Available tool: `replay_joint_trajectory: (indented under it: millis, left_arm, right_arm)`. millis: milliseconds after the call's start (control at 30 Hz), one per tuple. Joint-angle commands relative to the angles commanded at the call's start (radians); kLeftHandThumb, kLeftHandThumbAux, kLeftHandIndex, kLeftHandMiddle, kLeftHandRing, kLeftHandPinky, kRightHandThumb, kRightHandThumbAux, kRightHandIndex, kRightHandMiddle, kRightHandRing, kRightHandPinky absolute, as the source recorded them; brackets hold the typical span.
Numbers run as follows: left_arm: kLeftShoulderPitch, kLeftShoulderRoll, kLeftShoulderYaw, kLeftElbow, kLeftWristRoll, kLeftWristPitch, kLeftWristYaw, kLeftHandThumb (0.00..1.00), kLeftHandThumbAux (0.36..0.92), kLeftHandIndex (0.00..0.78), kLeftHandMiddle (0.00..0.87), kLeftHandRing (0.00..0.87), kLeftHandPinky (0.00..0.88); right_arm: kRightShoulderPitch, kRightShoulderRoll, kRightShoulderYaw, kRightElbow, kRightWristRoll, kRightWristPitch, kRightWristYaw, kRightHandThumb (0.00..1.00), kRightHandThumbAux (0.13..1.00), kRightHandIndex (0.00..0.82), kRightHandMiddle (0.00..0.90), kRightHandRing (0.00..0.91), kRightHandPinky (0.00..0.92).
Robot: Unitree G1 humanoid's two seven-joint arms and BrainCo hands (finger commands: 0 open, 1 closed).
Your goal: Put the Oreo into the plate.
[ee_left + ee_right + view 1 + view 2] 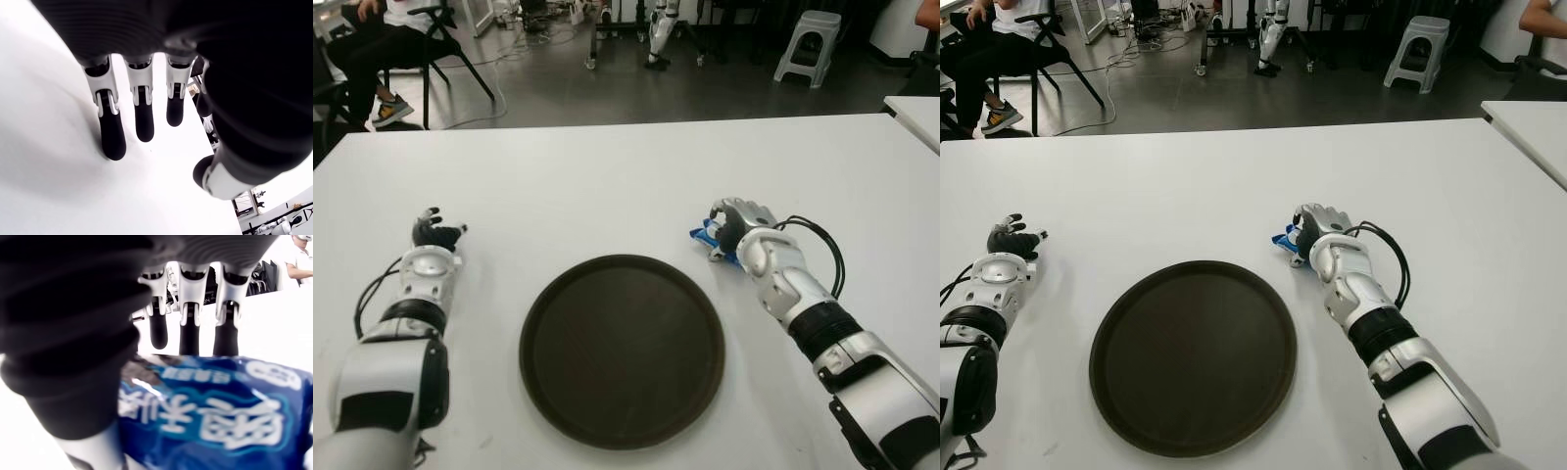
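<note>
The Oreo, a blue packet (702,236), lies on the white table (607,186) just past the upper right rim of the round dark plate (622,348). My right hand (726,227) hovers low over it and covers most of the packet. In the right wrist view the packet (220,416) fills the space under the palm. The fingers (189,335) reach straight past its far edge, and the thumb stands beside its near end without closing on it. My left hand (435,235) shows on the table left of the plate, fingers relaxed and holding nothing.
The plate holds nothing. A second white table corner (915,113) juts in at the far right. Beyond the table's far edge are a seated person (372,44) on a chair, a grey stool (810,44) and a robot stand on the floor.
</note>
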Motion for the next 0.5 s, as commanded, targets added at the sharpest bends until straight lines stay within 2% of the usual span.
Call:
replay_joint_trajectory:
  millis: [67,133,267,500]
  left_arm:
    - [0.000,0.000,0.001,0.000,-0.001,0.000,0.000,0.270,0.783,0.072,0.129,0.150,0.150]
    - [0.000,0.000,0.002,0.000,-0.002,-0.001,-0.001,0.273,0.784,0.070,0.128,0.148,0.149]
    - [0.000,-0.001,0.005,0.000,-0.005,-0.001,-0.002,0.276,0.779,0.069,0.123,0.146,0.146]
    - [0.000,-0.001,0.003,-0.001,-0.001,0.001,0.005,0.271,0.762,0.074,0.125,0.153,0.155]
  right_arm:
    - [-0.004,0.000,0.002,-0.002,-0.001,0.012,0.018,0.000,0.933,0.385,0.432,0.437,0.474]
    - [-0.010,0.001,0.005,-0.002,-0.003,0.028,0.040,0.000,0.932,0.373,0.399,0.413,0.455]
    - [-0.019,0.002,0.014,-0.007,-0.009,0.062,0.082,0.000,0.907,0.292,0.291,0.322,0.379]
    - [-0.013,-0.003,0.014,-0.028,-0.006,0.076,0.099,0.000,0.887,0.268,0.256,0.294,0.360]
